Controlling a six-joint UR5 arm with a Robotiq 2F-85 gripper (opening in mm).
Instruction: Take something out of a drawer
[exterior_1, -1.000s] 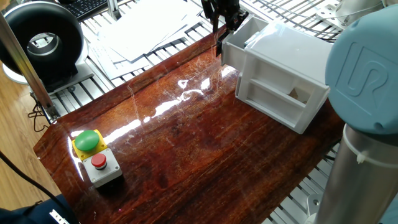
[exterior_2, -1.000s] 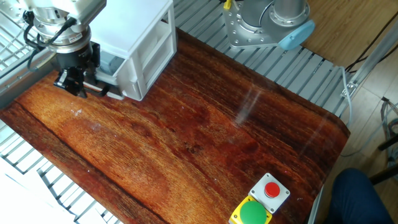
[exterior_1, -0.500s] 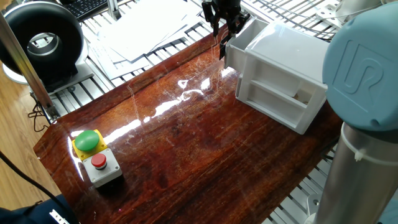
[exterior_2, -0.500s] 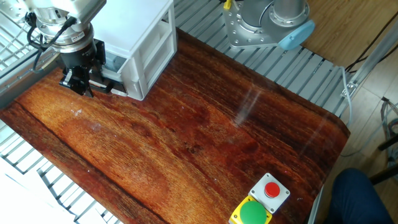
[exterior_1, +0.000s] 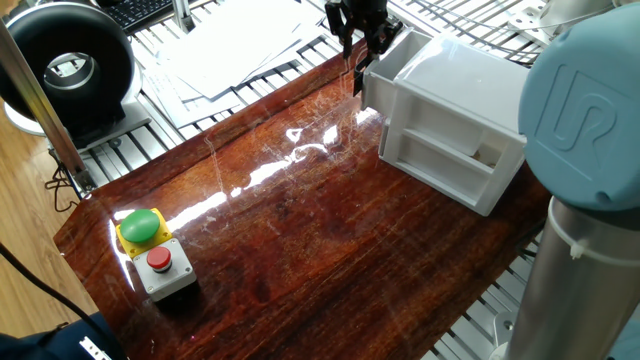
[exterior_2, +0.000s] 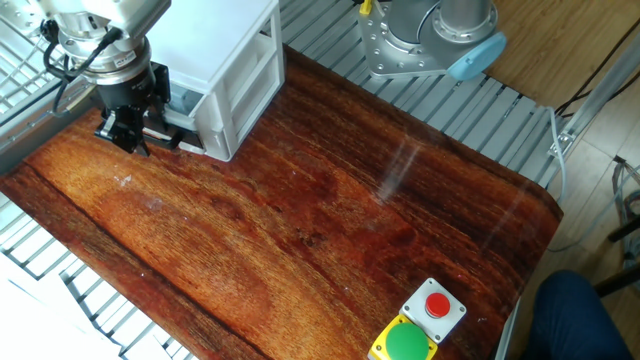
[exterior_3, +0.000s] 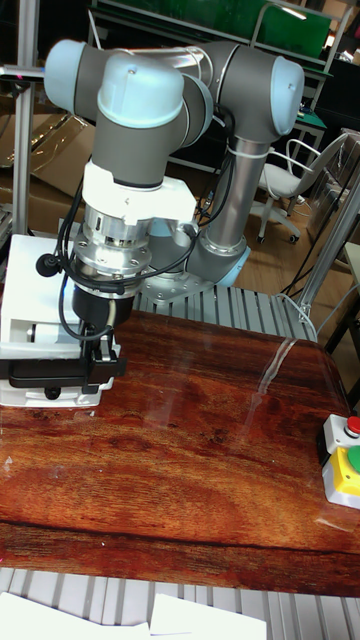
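Observation:
The drawer (exterior_1: 385, 62) is the upper tray of a white cabinet (exterior_1: 470, 90) at the table's far corner, and it stands pulled out a short way. My gripper (exterior_1: 355, 62) sits at the drawer's front. In the other fixed view its black fingers (exterior_2: 120, 130) are at the drawer's (exterior_2: 190, 112) dark handle (exterior_2: 190, 148). A pale bluish-grey shape (exterior_2: 183, 100), apparently the something, shows inside the open tray. In the tall view my gripper (exterior_3: 98, 365) straddles the right end of the black handle bar (exterior_3: 45, 373), partly open.
A grey button box (exterior_1: 155, 250) with green and red buttons stands near the opposite corner of the wooden table (exterior_1: 300, 230). Loose papers (exterior_1: 240, 50) and a black round device (exterior_1: 65, 60) lie beyond the table's edge. The arm's base (exterior_2: 430, 40) stands behind the table.
Between one second and half a second ago the gripper and the drawer front shifted slightly towards the cabinet. Nothing has moved since.

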